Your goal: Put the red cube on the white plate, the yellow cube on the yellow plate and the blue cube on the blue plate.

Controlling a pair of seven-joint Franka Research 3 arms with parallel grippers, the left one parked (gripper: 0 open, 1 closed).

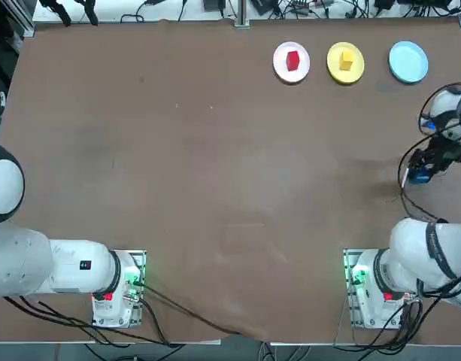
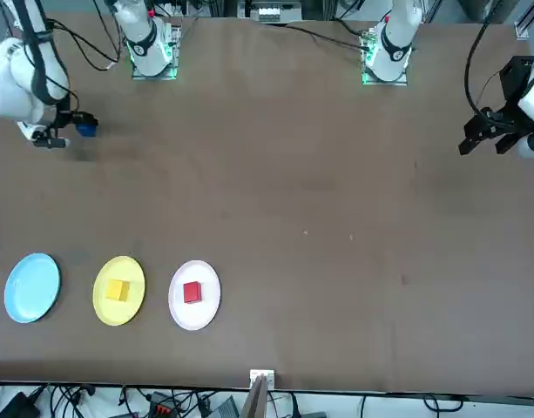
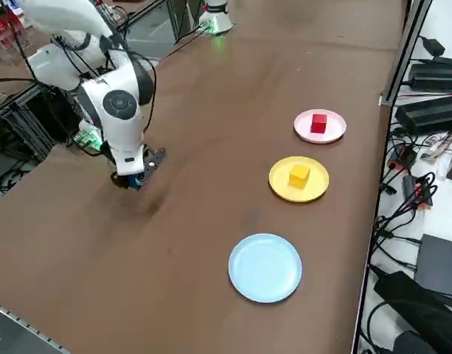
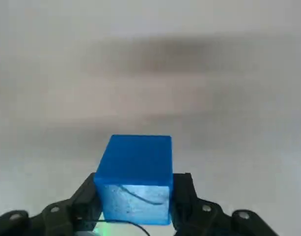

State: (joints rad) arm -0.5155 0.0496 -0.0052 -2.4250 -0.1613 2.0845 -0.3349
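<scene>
The red cube (image 1: pixel 292 60) lies on the white plate (image 1: pixel 280 68); in the front view the same red cube (image 2: pixel 192 292) rests on that white plate (image 2: pixel 206 309). The yellow cube (image 1: pixel 346 59) sits on the yellow plate (image 1: pixel 335 69), and the light blue plate (image 1: pixel 408 62) holds nothing. My right gripper (image 1: pixel 420 176) hangs over the table's right side, well short of the plates, shut on the blue cube (image 4: pixel 135 177). Its two fingers (image 4: pixel 184 194) press the cube's sides in the wrist view. The blue cube (image 3: pixel 136 179) is above the tabletop.
Cables and power boxes (image 3: pixel 432 110) lie past the table's far edge behind the plates. The parked left arm (image 1: pixel 34 263) rests at the near left. Both arm bases (image 1: pixel 369 286) stand along the near edge.
</scene>
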